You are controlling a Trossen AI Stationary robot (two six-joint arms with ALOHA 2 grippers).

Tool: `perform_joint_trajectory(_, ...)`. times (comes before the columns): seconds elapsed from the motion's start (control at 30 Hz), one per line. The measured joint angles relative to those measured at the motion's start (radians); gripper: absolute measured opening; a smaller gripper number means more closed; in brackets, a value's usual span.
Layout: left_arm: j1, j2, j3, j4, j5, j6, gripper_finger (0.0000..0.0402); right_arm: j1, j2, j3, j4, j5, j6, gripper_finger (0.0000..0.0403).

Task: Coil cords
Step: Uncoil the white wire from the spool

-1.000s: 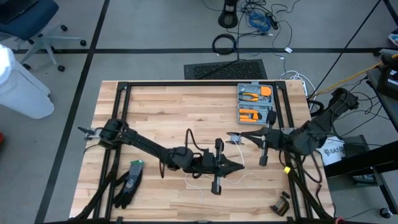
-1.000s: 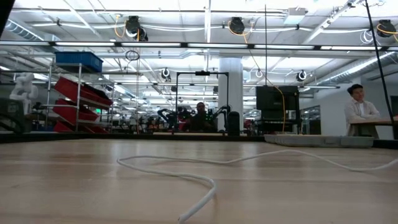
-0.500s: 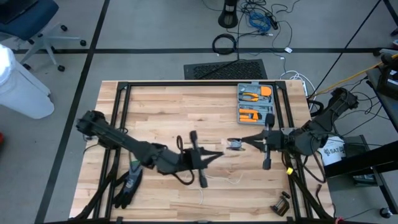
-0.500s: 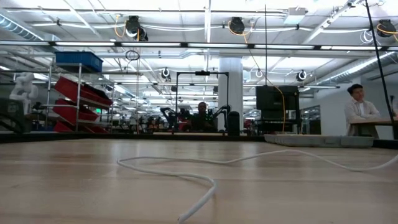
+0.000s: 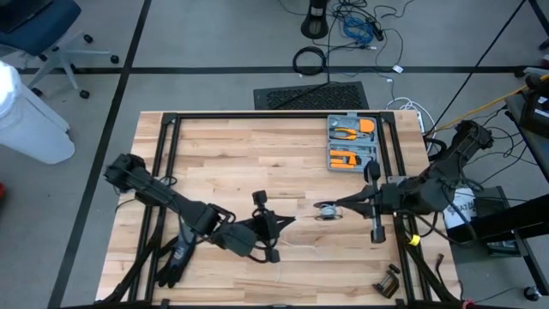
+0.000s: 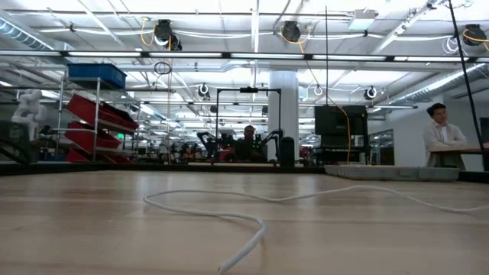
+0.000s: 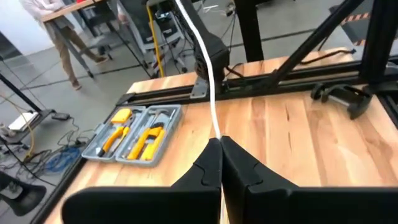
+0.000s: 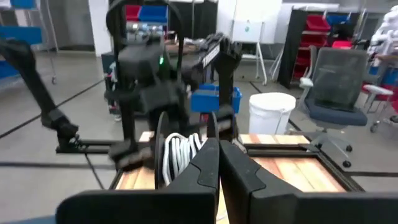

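A thin white cord runs between my two grippers above the table's middle. My left gripper (image 5: 290,221) is shut on the cord (image 7: 210,93), which leads straight away from its fingers toward the right arm. My right gripper (image 5: 334,207) is shut on the thin rim of a small spool wound with cord (image 5: 325,210), whose white loops (image 8: 180,152) show beside its fingers. A slack stretch of cord (image 5: 296,247) lies in curves on the wooden table (image 6: 229,216). Neither gripper shows in the low view. My left gripper pinches the single cord (image 7: 217,134) between its two fingertips, level, from the table's left side. The cord leaves the fingertips lengthwise and runs nearly straight toward the right arm. My right gripper holds the spool by its thin dark rim between its shut fingers, level, from the table's right side. The spool is above the table; the fingers hide the exact place of contact.
A grey tray of orange-handled tools (image 5: 352,142) sits at the far right of the table. A black glove (image 5: 176,253) lies at the near left and small clamps (image 5: 388,281) at the near right. Black frame rails (image 5: 274,114) border the table. A person (image 6: 441,136) stands in the room beyond.
My left gripper has drawn back toward the table's left edge, rolling and tipping up toward level, with the cord still pinched. My right gripper has swung slightly toward the near edge with the spool. The cord on the table has kept its place.
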Motion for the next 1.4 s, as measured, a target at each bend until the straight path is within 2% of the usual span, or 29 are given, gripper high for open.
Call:
perform_joint_trajectory(0.17,0.028,0.042,-0.002,0.103,0.050,0.000,0.0000,-0.015,0.024,0.000,0.082,0.085,-0.059,0.0000)
perform_joint_trajectory(0.37,0.059,0.079,-0.002,0.248,0.156,0.000,0.0000,-0.059,0.079,0.000,0.160,0.159,-0.123,0.0000)
perform_joint_trajectory(0.57,0.055,0.083,-0.002,0.351,0.235,0.028,0.0000,-0.114,0.133,0.000,0.149,0.280,-0.172,0.0000)
perform_joint_trajectory(0.8,-0.002,0.076,0.023,0.402,0.242,0.138,0.0000,-0.155,0.169,0.000,0.120,0.277,-0.174,0.0000)
perform_joint_trajectory(0.9,-0.040,0.056,0.036,0.404,0.157,0.203,0.0000,-0.159,0.170,0.000,0.069,0.271,-0.169,0.0000)
perform_joint_trajectory(1.0,-0.089,0.020,0.040,0.394,0.011,0.290,0.0000,-0.157,0.166,0.000,0.030,0.260,-0.183,0.0000)
perform_joint_trajectory(1.2,-0.180,-0.073,0.040,0.263,-0.298,0.371,0.0000,-0.154,0.140,0.000,0.026,0.072,-0.186,0.0000)
perform_joint_trajectory(1.3,-0.203,-0.108,0.040,0.159,-0.355,0.327,0.0000,-0.151,0.126,0.000,0.023,0.015,-0.165,0.0000)
perform_joint_trajectory(1.4,-0.213,-0.128,0.040,0.040,-0.372,0.250,0.0000,-0.148,0.110,0.000,0.024,-0.055,-0.141,0.0000)
